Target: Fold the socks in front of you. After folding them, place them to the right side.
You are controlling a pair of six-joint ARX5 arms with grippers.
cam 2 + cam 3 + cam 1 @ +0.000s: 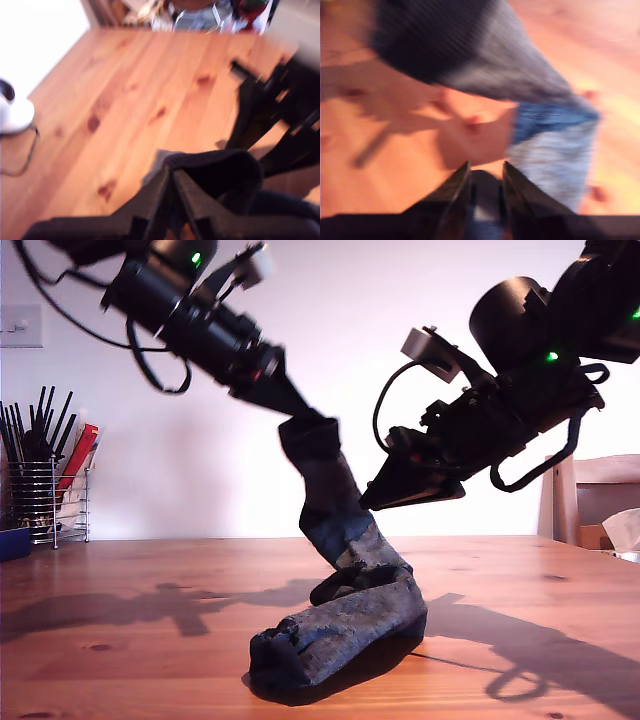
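Wooden surface [120, 590] | my first pincer [171, 175] pinching socks [345, 570] cuff, lifting | my second pincer [486, 172] nearly closed, empty | folding barely starting, placing remaining

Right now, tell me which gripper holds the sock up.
My first gripper, at the exterior view's left: its jaws clamp the sock's dark cuff. My second gripper only points at it.

Nothing readable is showing in any view: no text, label, brand, number or sign on anything.
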